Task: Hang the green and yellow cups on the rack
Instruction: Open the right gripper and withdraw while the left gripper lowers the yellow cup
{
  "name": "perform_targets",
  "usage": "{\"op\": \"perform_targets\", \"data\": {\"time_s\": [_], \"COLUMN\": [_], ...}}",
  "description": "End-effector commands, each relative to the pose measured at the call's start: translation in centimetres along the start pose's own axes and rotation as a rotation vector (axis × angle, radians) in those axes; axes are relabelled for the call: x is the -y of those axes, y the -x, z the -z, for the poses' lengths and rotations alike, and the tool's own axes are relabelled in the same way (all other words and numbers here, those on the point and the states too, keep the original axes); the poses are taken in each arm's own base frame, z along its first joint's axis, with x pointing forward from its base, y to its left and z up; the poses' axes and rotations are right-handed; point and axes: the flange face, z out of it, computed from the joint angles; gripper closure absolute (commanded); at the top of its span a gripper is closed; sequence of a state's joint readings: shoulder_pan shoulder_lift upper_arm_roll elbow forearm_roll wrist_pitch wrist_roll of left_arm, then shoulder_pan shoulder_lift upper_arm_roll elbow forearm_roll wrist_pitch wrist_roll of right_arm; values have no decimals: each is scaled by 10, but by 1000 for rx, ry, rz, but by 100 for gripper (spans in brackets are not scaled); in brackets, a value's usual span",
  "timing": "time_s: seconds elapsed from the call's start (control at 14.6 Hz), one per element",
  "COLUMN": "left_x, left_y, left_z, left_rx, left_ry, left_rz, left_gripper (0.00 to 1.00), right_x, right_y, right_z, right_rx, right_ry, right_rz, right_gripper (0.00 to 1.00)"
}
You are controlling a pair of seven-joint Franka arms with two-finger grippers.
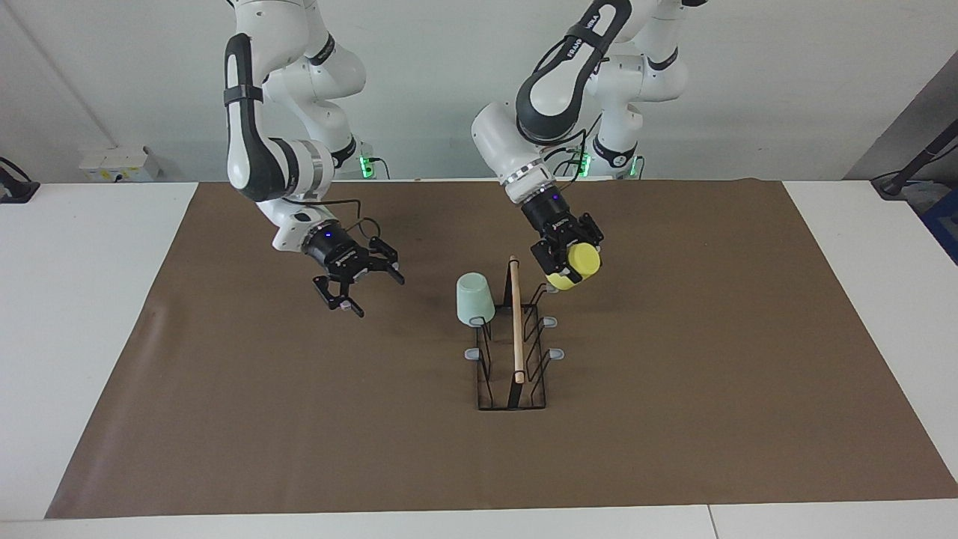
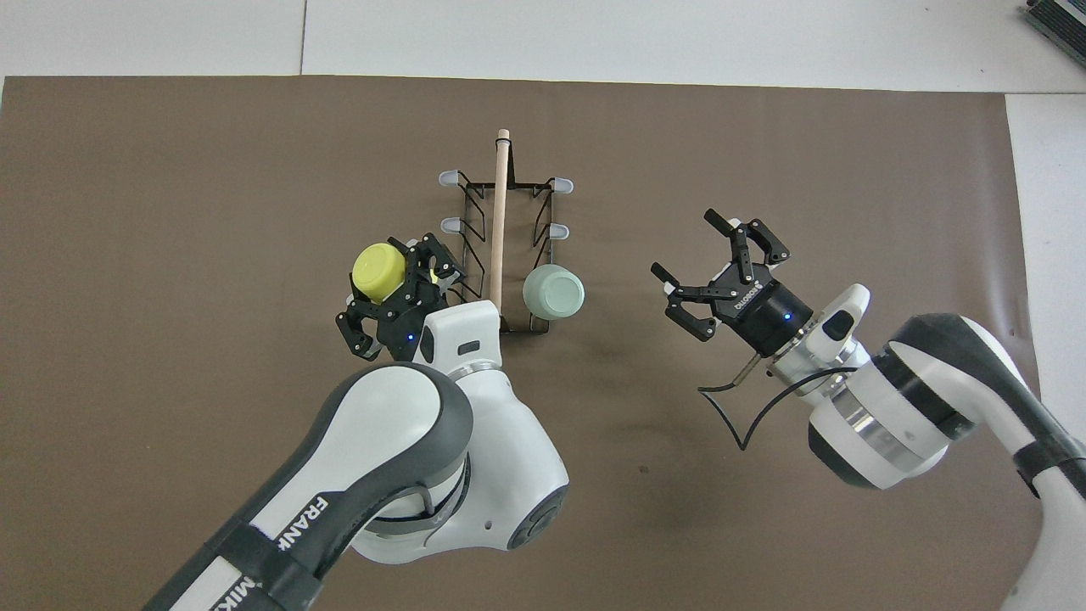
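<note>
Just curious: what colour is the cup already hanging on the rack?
Pale mint green cup; facing view shows it best.
</note>
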State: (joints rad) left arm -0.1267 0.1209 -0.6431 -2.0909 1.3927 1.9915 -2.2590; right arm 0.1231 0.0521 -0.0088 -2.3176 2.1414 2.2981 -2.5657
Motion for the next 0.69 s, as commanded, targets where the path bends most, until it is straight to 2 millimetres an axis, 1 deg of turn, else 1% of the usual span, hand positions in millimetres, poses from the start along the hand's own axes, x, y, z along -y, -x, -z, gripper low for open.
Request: {"op": "perform_targets", "data": {"time_s": [0.0, 0.14, 0.21, 0.27, 0.48, 0.62], "left_x": [-2, -6, -10, -14, -16, -16], "left_y": [13, 35, 39, 40, 49, 52], "left_z": [-8, -6, -2, 1, 6, 6], "left_rx": [-35, -73, -72, -66, -49, -43], "left_ry": [12, 6, 19, 26, 36, 38], "left_rz": [9, 66, 86, 95, 114, 111], "left_gripper": [100, 100, 100, 100, 100, 100], "right_x": [-43, -68, -78, -93, -134, -153], "right_y": [2, 0, 1, -2, -13, -26], "right_z": [31, 51, 60, 71, 103, 117], "right_rx": [86, 153, 189, 227, 346, 436], "right_ry": [-33, -61, -73, -79, -89, -106], "right_rz": [57, 108, 121, 143, 214, 243], "right_gripper": [0, 0, 0, 0, 0, 0]}}
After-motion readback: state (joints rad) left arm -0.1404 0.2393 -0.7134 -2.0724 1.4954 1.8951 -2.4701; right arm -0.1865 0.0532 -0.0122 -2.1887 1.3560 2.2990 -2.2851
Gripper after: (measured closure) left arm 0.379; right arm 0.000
